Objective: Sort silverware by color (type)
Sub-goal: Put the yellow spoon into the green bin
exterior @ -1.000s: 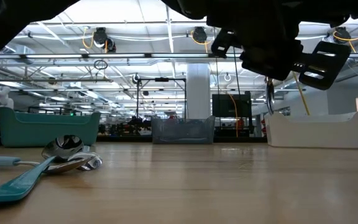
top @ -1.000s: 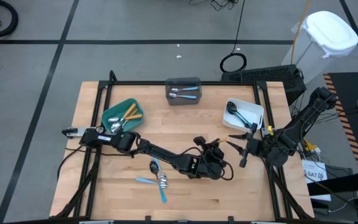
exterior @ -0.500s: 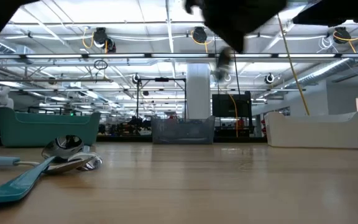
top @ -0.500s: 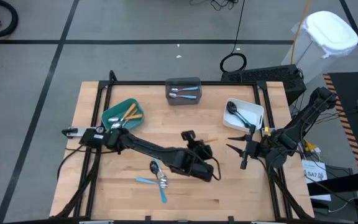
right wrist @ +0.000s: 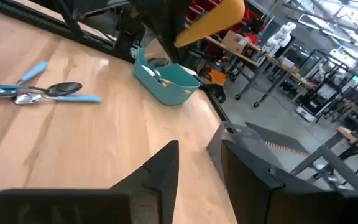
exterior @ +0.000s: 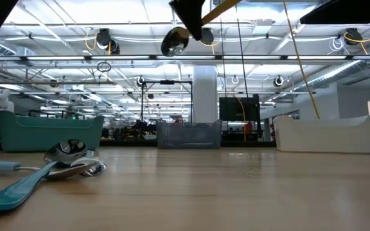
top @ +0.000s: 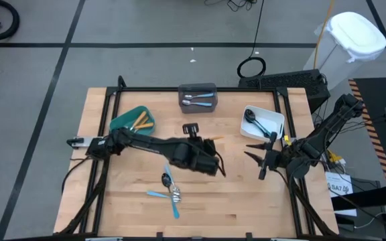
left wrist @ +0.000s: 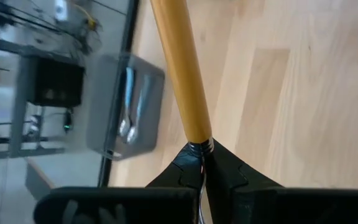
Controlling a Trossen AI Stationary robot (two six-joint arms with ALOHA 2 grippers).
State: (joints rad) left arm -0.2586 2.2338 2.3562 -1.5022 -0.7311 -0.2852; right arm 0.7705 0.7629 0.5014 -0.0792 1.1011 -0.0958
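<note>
While raised over table, left end effector (left wrist: 204, 163) clenched on orange-handled spoon (left wrist: 178, 68); right end effector (right wrist: 197, 171) parted, empty.

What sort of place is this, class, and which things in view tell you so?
Probably a large robotics lab or industrial hall: a wooden worktable fitted with robot arms, long rows of ceiling lights over workstations, and a white humanoid robot standing among carts in the background.

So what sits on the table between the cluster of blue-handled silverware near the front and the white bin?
Nothing on the wood itself: the high view shows bare tabletop from the blue-handled silverware cluster towards the white rectangular bin. Only the left arm passes above.
</note>
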